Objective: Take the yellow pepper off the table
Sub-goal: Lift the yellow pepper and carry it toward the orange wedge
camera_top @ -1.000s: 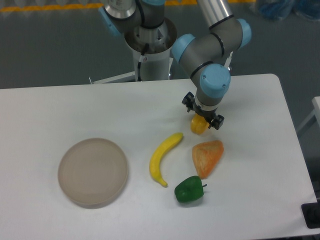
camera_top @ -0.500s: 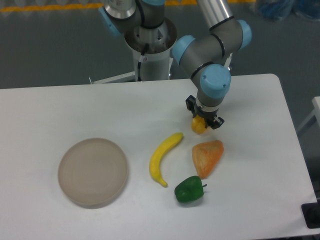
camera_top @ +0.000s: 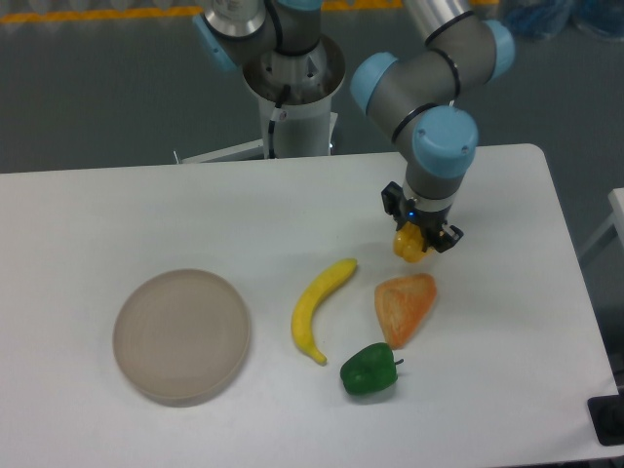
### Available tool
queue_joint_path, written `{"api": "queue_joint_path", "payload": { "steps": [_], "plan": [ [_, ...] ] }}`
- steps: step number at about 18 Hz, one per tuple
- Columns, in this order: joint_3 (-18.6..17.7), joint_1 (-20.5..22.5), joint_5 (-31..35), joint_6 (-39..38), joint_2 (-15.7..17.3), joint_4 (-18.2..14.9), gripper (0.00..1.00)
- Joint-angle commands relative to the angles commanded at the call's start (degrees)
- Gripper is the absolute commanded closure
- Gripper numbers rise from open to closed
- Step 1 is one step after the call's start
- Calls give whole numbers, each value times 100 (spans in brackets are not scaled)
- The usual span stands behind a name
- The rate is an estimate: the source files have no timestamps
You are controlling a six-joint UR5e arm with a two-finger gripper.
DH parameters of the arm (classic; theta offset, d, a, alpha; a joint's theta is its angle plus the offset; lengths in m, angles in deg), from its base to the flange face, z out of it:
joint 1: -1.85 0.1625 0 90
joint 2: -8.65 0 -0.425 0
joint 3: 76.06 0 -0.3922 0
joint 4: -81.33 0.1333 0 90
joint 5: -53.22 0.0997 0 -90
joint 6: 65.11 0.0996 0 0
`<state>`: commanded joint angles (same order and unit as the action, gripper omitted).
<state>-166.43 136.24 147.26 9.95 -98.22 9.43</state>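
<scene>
Yellow pepper (camera_top: 409, 245) sits clamped between the gripper's (camera_top: 416, 244) dark fingers, right of centre in the frame and a little above the middle. Only its lower, lumpy yellow-orange part shows beneath the jaws, which are drawn in narrow against its sides. It hangs clear of the table (camera_top: 175, 214).

Just below the pepper lies an orange wedge (camera_top: 404, 305), close but apart from it. Lower still, a green pepper (camera_top: 370, 370) sits near the wedge's lower left tip. A banana (camera_top: 320, 307) curves down the middle of the frame, left of the wedge. A round dish (camera_top: 181, 334) lies at lower left, well apart from the rest.

Right of the gripper, bare white tabletop runs to the table's right edge and its rounded upper right corner. Bare tabletop also fills the upper left, between the far edge and the dish. The arm (camera_top: 434, 88) comes down from the top of the frame, over the far edge.
</scene>
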Motion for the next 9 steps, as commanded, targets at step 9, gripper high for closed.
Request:
{"api": "queue_joint_path", "payload": {
  "steps": [9],
  "plan": [
    [1214, -53, -492, 35, -633, 0, 66]
  ]
}}
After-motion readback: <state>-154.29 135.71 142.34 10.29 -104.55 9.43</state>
